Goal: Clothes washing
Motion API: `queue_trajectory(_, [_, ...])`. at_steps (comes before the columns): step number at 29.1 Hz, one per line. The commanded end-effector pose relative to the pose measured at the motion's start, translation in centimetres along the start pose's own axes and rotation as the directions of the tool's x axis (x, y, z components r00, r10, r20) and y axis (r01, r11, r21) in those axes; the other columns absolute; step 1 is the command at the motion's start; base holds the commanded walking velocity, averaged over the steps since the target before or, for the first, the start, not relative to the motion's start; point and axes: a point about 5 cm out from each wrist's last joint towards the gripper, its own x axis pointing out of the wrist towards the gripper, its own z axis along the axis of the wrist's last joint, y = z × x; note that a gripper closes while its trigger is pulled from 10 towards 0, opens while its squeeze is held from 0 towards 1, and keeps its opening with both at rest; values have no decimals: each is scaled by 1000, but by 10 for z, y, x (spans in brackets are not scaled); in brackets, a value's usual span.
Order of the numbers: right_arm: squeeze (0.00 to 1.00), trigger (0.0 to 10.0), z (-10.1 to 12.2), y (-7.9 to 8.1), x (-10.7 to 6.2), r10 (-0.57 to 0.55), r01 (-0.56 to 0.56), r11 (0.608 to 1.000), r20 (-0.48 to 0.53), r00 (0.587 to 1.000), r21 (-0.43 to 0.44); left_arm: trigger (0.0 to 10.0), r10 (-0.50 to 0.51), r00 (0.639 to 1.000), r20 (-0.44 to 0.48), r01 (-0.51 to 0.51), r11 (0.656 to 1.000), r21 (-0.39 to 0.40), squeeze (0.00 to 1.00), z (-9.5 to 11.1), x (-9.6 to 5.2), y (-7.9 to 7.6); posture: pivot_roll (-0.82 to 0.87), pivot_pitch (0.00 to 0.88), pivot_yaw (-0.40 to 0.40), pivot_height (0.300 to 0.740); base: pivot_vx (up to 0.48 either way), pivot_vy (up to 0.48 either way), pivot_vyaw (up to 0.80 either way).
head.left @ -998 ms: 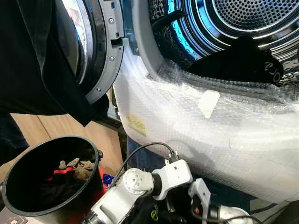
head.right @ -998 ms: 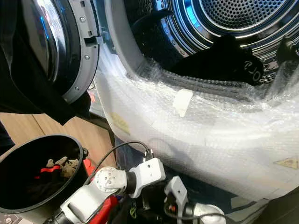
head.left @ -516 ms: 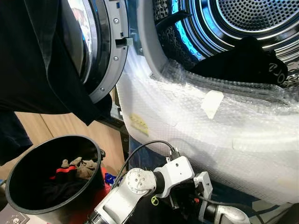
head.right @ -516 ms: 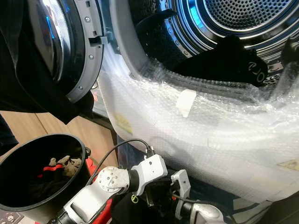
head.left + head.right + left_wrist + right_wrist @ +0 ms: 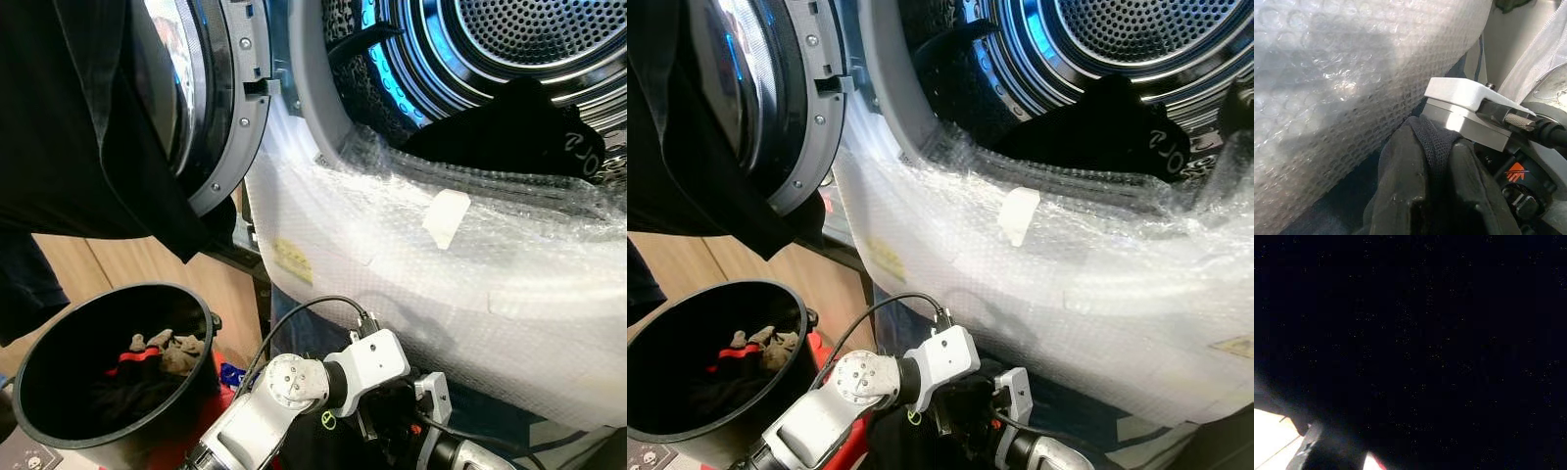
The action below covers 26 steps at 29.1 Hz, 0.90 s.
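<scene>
The washing machine's drum (image 5: 509,49) stands open, its front wrapped in bubble wrap (image 5: 421,264). A black garment with white print (image 5: 519,132) lies at the drum's mouth. A black bucket (image 5: 59,431) at the lower left holds dark, red and tan clothes (image 5: 157,354). My left gripper (image 5: 1432,139) is low in front of the machine, shut on a black knitted cloth (image 5: 1434,147). My left arm (image 5: 294,384) and right arm (image 5: 436,406) meet there over dark fabric. The right wrist view is almost all black.
The round door (image 5: 211,108) is swung open to the left, and a large black cloth (image 5: 69,127) hangs in front of it. Wooden flooring (image 5: 98,274) shows beside the bucket. A cable (image 5: 294,318) loops over my left wrist.
My right wrist has drawn in closer to the left gripper and dropped a little. The left arm has hardly moved. The view has shifted slightly.
</scene>
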Motion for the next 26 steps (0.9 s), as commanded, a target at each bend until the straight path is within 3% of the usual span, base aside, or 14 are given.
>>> queue_trajectory(1, [0,0,-9,7,7,33,-33,999,-31,999,18,0,-25,988,156,12,997,81,0,35,3,-1,148,0,78,740,0,0,0])
queue_trajectory(6, [0,0,-3,10,6,43,-49,996,83,996,71,0,-19,988,153,11,998,54,0,32,0,-3,160,0,75,740,0,0,0])
queue_trajectory(14, [0,0,-6,17,8,96,-99,994,68,993,44,0,2,987,159,-8,999,41,0,34,-1,0,172,0,73,740,0,0,0])
queue_trajectory(26, [0,0,7,24,12,158,-163,986,127,979,29,0,112,981,157,-97,990,-101,0,28,-18,15,181,0,80,740,0,0,0])
